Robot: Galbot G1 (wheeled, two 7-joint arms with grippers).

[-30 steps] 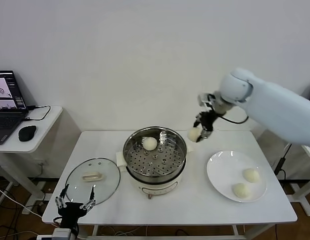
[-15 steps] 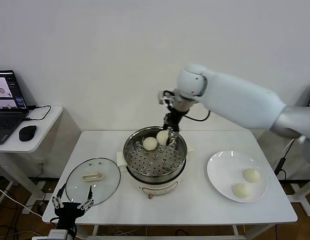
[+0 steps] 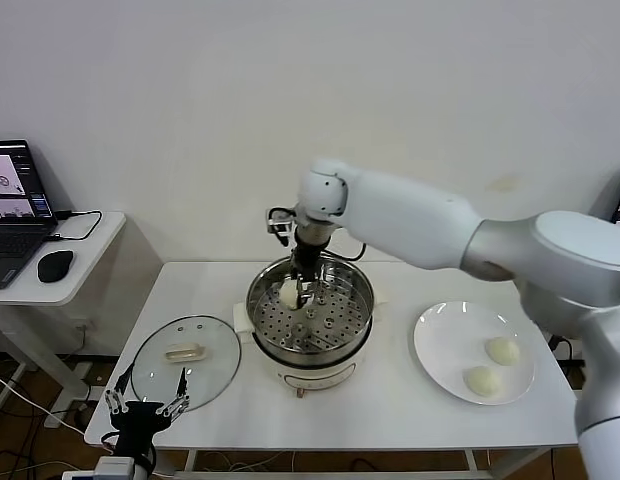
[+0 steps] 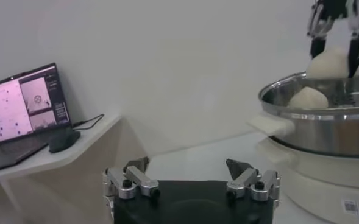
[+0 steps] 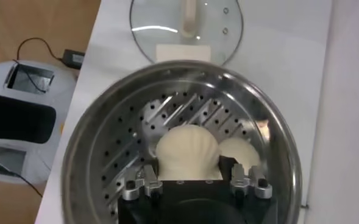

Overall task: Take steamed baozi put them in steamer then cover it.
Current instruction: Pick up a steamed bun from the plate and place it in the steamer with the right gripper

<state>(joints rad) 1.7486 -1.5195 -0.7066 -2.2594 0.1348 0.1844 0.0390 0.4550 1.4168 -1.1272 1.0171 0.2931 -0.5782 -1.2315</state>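
Bun: your right hand (image 5: 191, 175) grips a baozi (image 5: 187, 151) directly above the steamer (image 5: 94, 146) floor
Left hand (image 4: 191, 176): open, idle beside steamer

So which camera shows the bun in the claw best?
The right wrist view: the held bun fills the middle, between the right gripper's fingers over the steamer. The head view shows it small, partly behind the fingers. The left wrist view shows it far off, at the edge.

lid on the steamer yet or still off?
Off. The cover lies flat on the table left of the open steamer.
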